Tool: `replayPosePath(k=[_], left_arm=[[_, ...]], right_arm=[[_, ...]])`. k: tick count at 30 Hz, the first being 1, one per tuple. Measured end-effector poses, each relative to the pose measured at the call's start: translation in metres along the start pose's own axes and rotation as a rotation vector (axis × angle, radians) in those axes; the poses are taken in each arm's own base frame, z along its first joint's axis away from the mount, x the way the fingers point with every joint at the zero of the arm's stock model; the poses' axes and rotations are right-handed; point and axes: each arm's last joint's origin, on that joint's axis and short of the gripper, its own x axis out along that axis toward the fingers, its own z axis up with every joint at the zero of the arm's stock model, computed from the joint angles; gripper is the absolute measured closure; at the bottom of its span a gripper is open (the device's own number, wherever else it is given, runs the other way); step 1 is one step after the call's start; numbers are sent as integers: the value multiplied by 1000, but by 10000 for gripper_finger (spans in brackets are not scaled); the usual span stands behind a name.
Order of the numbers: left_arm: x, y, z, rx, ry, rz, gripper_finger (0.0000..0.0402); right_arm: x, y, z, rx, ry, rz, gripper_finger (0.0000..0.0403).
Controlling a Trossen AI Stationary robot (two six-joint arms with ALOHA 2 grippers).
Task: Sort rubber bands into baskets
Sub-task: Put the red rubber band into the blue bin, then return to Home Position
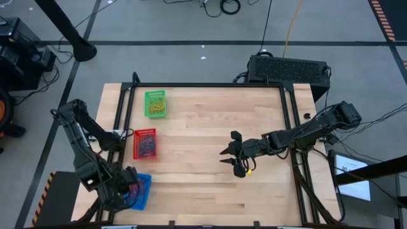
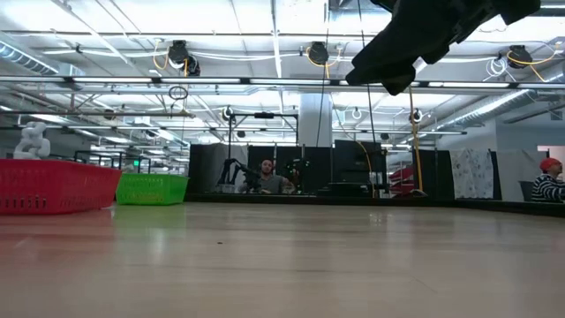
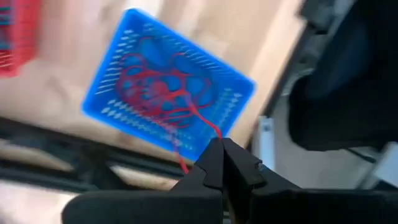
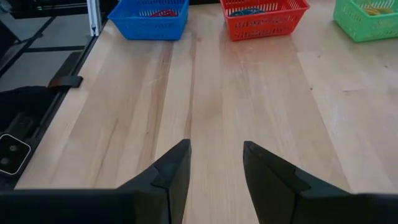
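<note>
Table (image 1: pixel 203 159): blue basket (image 3: pixel 168 99) (red bands) under left end effector (image 3: pixel 222 152).

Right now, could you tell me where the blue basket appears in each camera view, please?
High view: blue basket at the lower left, under the left gripper.
Low view: not in it.
Left wrist view: upper centre, red rubber bands inside.
Right wrist view: upper left.
Shared landmark: the red basket beside it.

The left gripper (image 3: pixel 221 163) is closed tight, its arm folded back at the table's near-left corner. The right gripper (image 1: pixel 233 154) hangs mid-table — fingers (image 4: pixel 171 171) parted.
</note>
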Motion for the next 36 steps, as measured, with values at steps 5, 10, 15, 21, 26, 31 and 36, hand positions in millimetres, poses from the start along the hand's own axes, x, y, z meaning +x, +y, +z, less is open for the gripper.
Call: replayPosePath(k=[5, 10, 15, 21, 26, 31, 36], left_arm=[[0, -6, 1, 3, -9, -67, 402], [3, -3, 1, 2, -11, -7, 402], [14, -5, 1, 40, 8, 73, 402], [38, 0, 3, 72, 106, 135, 401], [42, 2, 11, 185, 3, 179, 383], [41, 4, 16, 253, -61, 210, 350], [41, 7, 21, 217, -9, 215, 320]], right_arm=[[0, 0, 2, -9, -17, 4, 264], [0, 1, 4, -9, -37, 10, 264], [0, 1, 4, -9, -36, 10, 264], [0, 1, 4, -14, -36, 10, 264], [0, 0, 4, -16, -37, 2, 264], [0, -2, 4, -13, -38, -4, 264], [0, -2, 4, -25, -39, -5, 264]])
